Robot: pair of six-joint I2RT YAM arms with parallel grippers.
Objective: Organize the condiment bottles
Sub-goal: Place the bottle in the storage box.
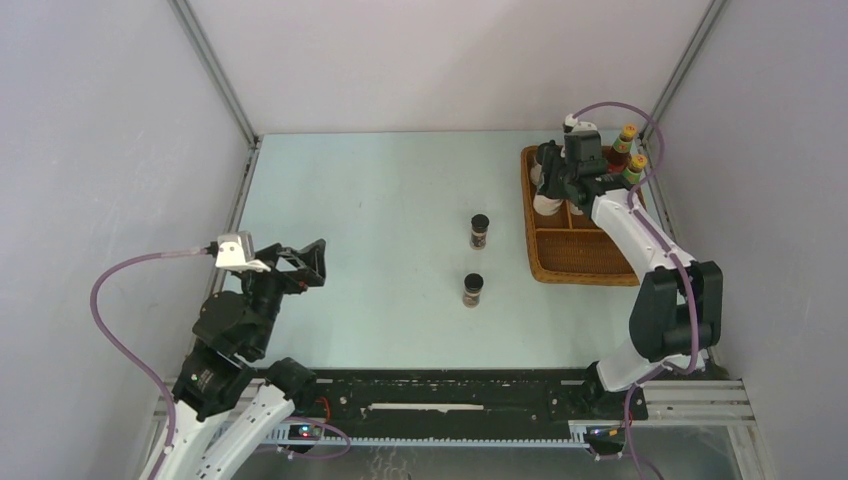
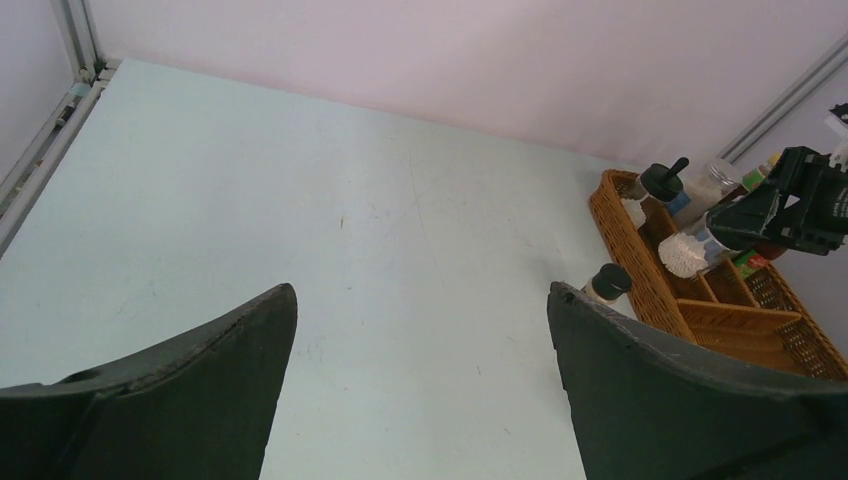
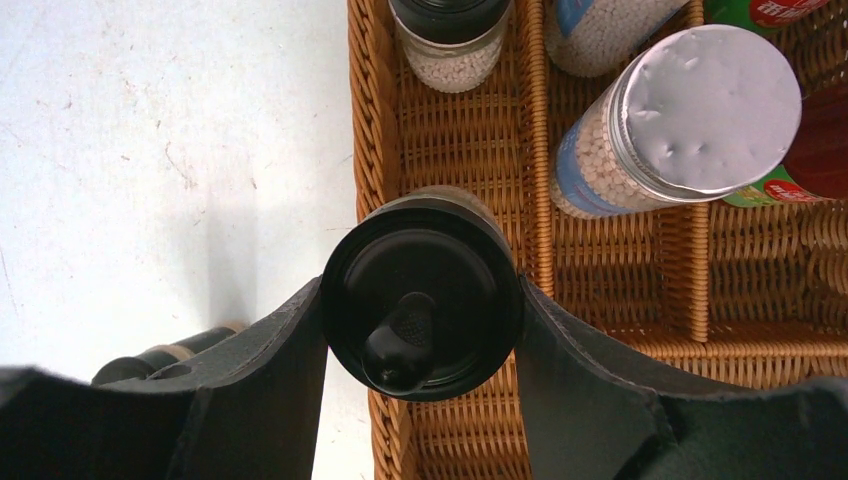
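Observation:
My right gripper point(image 3: 420, 290) is shut on a black-lidded white jar point(image 3: 422, 297), holding it by the lid over the left rim of the wicker tray point(image 3: 450, 150). Whether its base touches the tray is hidden. In the tray stand a second black-lidded jar point(image 3: 450, 35), two silver-lidded blue-label jars point(image 3: 700, 110) and two red sauce bottles with orange caps point(image 1: 627, 135). Two tiny dark jars point(image 1: 479, 231) point(image 1: 473, 290) stand upright on the table, left of the tray. My left gripper point(image 1: 310, 262) is open over the table's left side, with nothing between its fingers point(image 2: 230, 370).
The tray point(image 1: 580, 262) lies along the table's right side, close to the right wall's frame post point(image 1: 690, 60). Its near compartments hold nothing. A metal rail point(image 1: 240, 190) runs along the table's left edge.

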